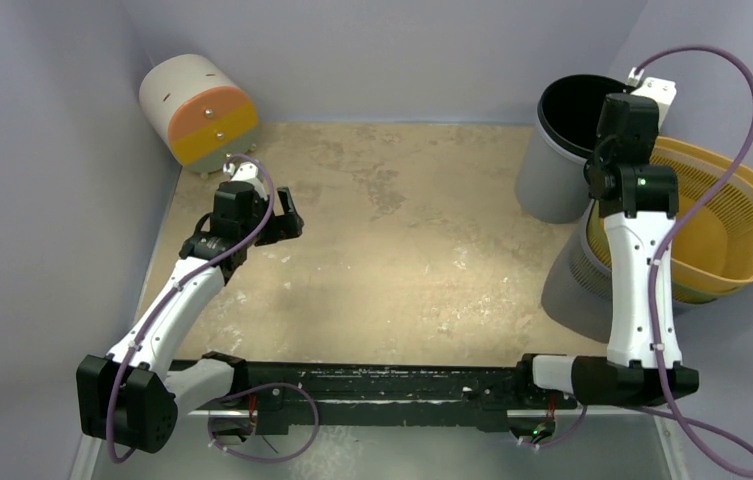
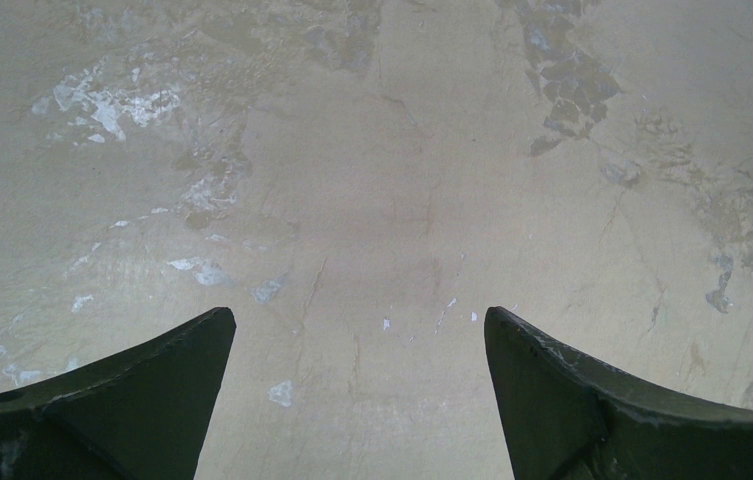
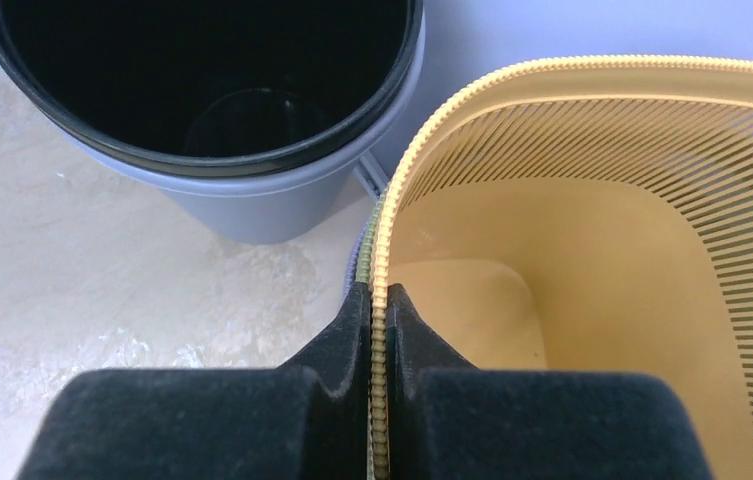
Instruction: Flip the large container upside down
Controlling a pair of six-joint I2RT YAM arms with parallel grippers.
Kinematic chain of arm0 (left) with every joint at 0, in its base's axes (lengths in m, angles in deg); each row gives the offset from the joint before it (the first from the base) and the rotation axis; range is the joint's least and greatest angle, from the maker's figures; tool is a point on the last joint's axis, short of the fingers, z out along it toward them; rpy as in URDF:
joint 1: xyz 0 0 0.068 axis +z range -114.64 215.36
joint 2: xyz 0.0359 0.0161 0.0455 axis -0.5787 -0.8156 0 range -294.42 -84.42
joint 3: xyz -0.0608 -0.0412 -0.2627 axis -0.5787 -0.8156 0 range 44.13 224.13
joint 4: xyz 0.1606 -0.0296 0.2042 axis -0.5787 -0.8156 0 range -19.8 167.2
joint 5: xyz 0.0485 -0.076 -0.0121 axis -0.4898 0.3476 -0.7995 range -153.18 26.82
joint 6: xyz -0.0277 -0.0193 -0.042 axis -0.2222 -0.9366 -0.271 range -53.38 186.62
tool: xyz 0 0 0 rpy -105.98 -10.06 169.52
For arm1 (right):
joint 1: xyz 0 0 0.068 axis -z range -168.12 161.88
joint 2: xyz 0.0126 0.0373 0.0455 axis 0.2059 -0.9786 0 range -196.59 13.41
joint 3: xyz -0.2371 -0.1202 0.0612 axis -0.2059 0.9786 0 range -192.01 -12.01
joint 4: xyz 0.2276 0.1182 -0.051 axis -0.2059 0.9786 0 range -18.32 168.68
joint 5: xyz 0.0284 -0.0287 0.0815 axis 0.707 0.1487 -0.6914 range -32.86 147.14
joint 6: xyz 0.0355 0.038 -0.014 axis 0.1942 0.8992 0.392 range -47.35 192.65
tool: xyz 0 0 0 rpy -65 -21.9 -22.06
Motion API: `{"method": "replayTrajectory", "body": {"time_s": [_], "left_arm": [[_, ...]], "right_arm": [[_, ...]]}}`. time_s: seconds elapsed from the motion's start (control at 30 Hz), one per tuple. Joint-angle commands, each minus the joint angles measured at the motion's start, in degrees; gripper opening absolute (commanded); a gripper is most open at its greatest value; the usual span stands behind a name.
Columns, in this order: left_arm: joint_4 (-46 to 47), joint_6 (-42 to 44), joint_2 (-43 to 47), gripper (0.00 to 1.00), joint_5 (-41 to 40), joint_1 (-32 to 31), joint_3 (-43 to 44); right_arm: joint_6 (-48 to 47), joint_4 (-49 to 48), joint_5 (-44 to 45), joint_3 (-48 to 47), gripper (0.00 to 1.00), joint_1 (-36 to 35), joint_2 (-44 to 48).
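Observation:
The large container is a yellow slatted basket (image 1: 732, 220) standing upright at the right edge of the table, mouth up. My right gripper (image 3: 379, 292) is shut on the left rim of the yellow basket (image 3: 572, 260), one finger outside and one inside the wall. In the top view the right wrist (image 1: 627, 130) hides that grip. My left gripper (image 1: 287, 215) hovers open over the bare tabletop at the left, and its fingers (image 2: 152, 390) stand far apart with nothing between them.
A grey bin with a black liner (image 1: 562, 150) stands upright close to the basket's left (image 3: 232, 100). A greenish rim (image 3: 364, 250) shows just under the yellow one. A white and orange drum (image 1: 197, 110) lies on its side at the back left corner. Walls enclose the table.

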Motion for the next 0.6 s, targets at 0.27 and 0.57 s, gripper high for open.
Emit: {"method": "replayTrajectory", "body": {"time_s": [0.27,0.57], "left_arm": [[1.8,0.4,1.4,0.92,-0.4,-0.3,-0.3],[0.9,1.5,2.1,0.92,-1.2,-0.3,-0.8]], "right_arm": [[3.8,13.5,-6.5,-37.4,0.00,-0.6,-10.5],[6.8,7.7,-9.9,-37.9,0.00,-0.6,-5.7]]}}
